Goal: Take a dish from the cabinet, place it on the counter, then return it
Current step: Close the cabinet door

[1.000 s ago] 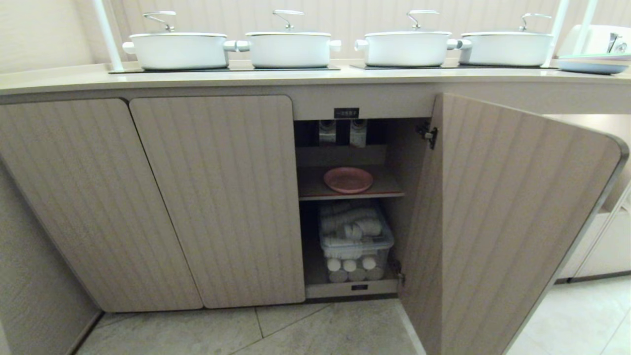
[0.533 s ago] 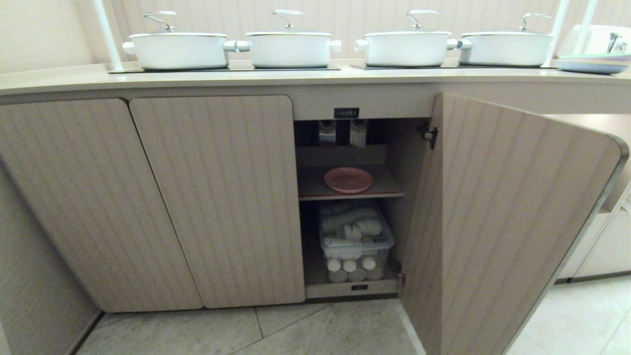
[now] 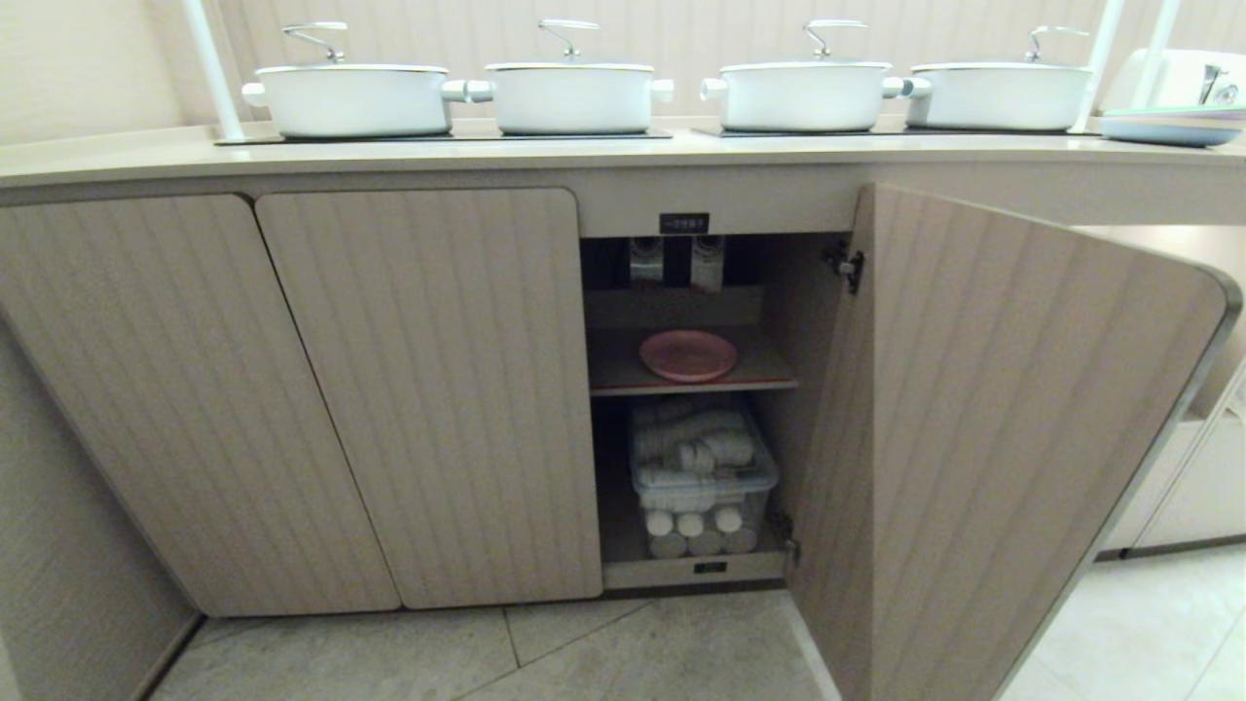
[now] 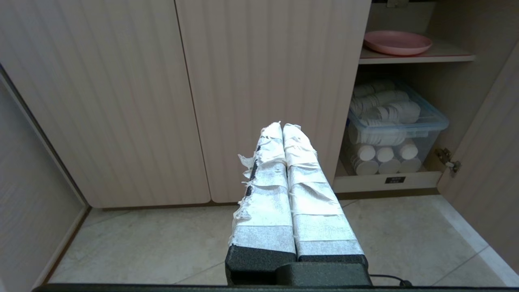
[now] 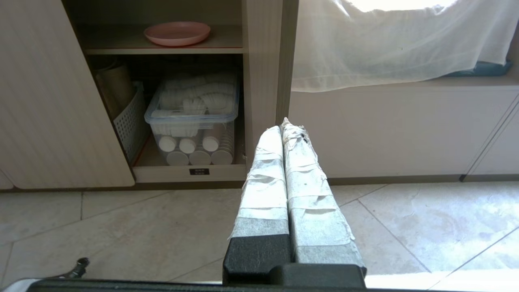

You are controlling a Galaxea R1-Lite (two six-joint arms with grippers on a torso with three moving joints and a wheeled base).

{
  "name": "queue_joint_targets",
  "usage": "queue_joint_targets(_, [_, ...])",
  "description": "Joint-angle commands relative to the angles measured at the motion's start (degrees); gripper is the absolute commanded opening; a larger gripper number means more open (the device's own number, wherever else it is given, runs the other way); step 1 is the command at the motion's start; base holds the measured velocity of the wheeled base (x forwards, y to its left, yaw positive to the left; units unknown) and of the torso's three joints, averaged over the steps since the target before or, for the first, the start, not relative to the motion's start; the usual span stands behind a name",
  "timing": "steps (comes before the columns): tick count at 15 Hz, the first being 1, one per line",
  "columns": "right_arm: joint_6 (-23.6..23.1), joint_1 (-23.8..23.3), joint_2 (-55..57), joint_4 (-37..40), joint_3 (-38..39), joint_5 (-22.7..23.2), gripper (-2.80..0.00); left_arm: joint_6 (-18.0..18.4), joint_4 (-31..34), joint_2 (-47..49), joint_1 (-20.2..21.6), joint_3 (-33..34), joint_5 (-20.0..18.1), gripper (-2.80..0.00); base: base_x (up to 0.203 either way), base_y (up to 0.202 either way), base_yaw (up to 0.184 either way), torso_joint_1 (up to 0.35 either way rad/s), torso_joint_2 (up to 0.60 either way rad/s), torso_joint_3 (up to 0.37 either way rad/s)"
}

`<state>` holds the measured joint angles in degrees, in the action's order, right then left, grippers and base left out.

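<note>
Though neither arm shows in the head view, each wrist camera catches its own tool low over the tiled floor (image 3: 584,652): the left gripper (image 4: 282,126) and the right gripper (image 5: 284,125) both have their tape-wrapped fingers pressed flat together, holding and touching nothing. From the left gripper the open cabinet (image 3: 779,292) lies at about two o'clock; from the right one, at about eleven. The cabinet door (image 3: 993,438) stands swung wide toward three o'clock in the head view, its lower corner cut off by the frame. Inside, at the bottom, sits a clear bin (image 3: 703,477) packed with white rolled items, too indistinct to identify; a white perforated basket (image 5: 129,121) shows beside it in the right wrist view only. A small dark tag (image 3: 710,567) on the base rail bears marks too tiny to read. Above, the pink plate (image 3: 687,354) rests flat on the inner shelf (image 3: 623,375), by itself. The black label (image 3: 683,223) over the opening carries white characters that cannot be made out. Farthest, on the counter (image 3: 146,156), stand four white lidded pots (image 3: 569,95), with stacked pale plates (image 3: 1168,127) at two o'clock, cut by the frame edge.
</note>
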<state>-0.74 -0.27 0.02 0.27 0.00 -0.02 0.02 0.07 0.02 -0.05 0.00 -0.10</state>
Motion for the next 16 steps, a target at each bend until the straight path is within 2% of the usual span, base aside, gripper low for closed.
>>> queue_joint_targets(1, [0.12,0.00,0.06,-0.01,0.00,-0.17,-2.80,-0.02,0.01,-0.02,0.05,0.00,0.01,-2.80,0.000,0.000,0.000,0.000,0.00,0.000])
queue_joint_targets(7, [0.02,-0.04,2.74,-5.03,-0.52,-1.50,-2.80,-0.02,0.01,-0.02,-0.04,0.00,0.01,-2.80,0.000,0.000,0.000,0.000,0.00,0.000])
queue_joint_targets(10, [-0.77,-0.08,6.13,-3.62,-2.74,-11.04,-2.80,-0.02,0.01,-0.02,-0.04,0.00,0.01,-2.80,0.000,0.000,0.000,0.000,0.00,0.000])
queue_joint_targets(12, [-0.91,-0.23,9.51,-2.50,-4.51,-14.82,-2.80,-0.02,0.01,-0.02,0.05,0.00,0.01,-2.80,0.000,0.000,0.000,0.000,0.00,0.000])
queue_joint_targets(16, [-0.72,-3.95,18.50,-2.09,-8.18,-15.59,-2.80,-0.02,0.01,-0.02,-0.04,0.00,0.01,-2.80,0.000,0.000,0.000,0.000,0.00,0.000])
